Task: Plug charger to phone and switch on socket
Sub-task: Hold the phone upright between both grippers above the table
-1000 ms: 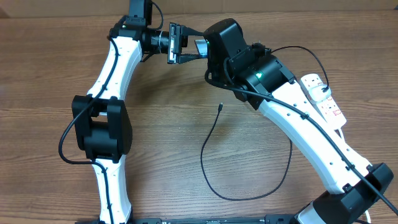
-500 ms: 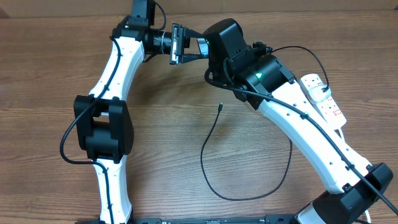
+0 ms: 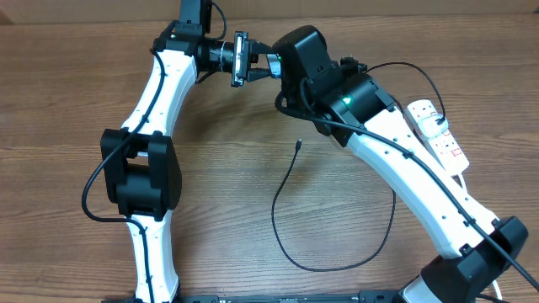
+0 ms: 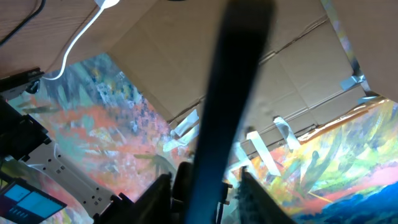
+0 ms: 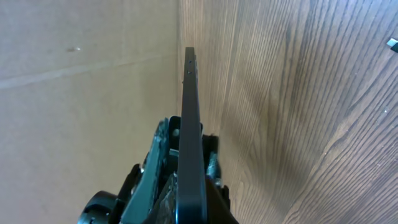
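Wood-grain table fills the overhead view, and a plain cardboard wall stands at its far edge. The left wrist view catches a brightly painted sheet, orange, blue and green, with pale tape strips beside it.

Left arm: the white-and-black jointed left arm is reaching far forward, its wrist turning rightward.
Left gripper: the black two-finger left gripper is pointing sideways, its fingers flanking a slim dark-edged phone — contact unclear.
Right arm: the white-and-black right arm is stretching diagonally toward far centre.
Right gripper: the black right gripper is clamping the phone edge-on.
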Tool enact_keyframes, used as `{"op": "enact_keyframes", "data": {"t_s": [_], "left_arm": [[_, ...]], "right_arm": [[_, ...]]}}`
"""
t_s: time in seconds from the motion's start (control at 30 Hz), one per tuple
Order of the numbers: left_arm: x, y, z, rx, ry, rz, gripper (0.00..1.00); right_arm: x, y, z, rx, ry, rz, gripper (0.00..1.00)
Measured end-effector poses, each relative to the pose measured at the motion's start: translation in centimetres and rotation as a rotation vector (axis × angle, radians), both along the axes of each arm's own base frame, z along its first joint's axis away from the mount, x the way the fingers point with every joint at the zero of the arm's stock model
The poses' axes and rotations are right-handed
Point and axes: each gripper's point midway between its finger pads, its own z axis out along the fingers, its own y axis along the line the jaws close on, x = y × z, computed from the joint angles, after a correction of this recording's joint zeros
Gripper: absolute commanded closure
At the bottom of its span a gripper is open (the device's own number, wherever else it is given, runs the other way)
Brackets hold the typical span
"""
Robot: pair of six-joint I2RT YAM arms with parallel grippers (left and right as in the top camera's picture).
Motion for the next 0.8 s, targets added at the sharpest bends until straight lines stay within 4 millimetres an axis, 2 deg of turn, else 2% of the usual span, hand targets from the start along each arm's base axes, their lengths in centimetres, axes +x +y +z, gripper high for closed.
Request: {"op": "enact_keyframes", "data": {"t_s": [0.2, 0.27, 0.4, 0.6, 0.73, 0.8], "left_arm": [[0.06, 0.00, -0.09, 0.005, -0.001, 0.004, 0.78], [0.06, 0.00, -0.10, 0.006, -0.001, 0.004, 0.83], [0.06, 0.00, -0.11, 0.006, -0.001, 0.004, 0.86], [0.13, 0.01, -0.07, 0.003, -0.025, 0.004, 0.96], [0.13, 0.01, -0.07, 0.001, -0.039, 0.003, 0.96], [0.12, -0.01, -0.07, 0.001, -0.039, 0.002, 0.96]], "right_arm": [[0.21, 0.10, -0.11, 0.000, -0.003, -0.002, 0.96], [0.22, 0.08, -0.10, 0.000, -0.004, -0.003, 0.96], [0.36, 0.06, 0.03, 0.001, -0.011, -0.006, 0.96], [0.53, 0.16, 0.22, 0.012, -0.020, -0.011, 0.96], [0.57, 0.16, 0.25, 0.015, -0.021, -0.012, 0.92], [0.60, 0.15, 0.27, 0.014, -0.022, -0.011, 0.87]]}}
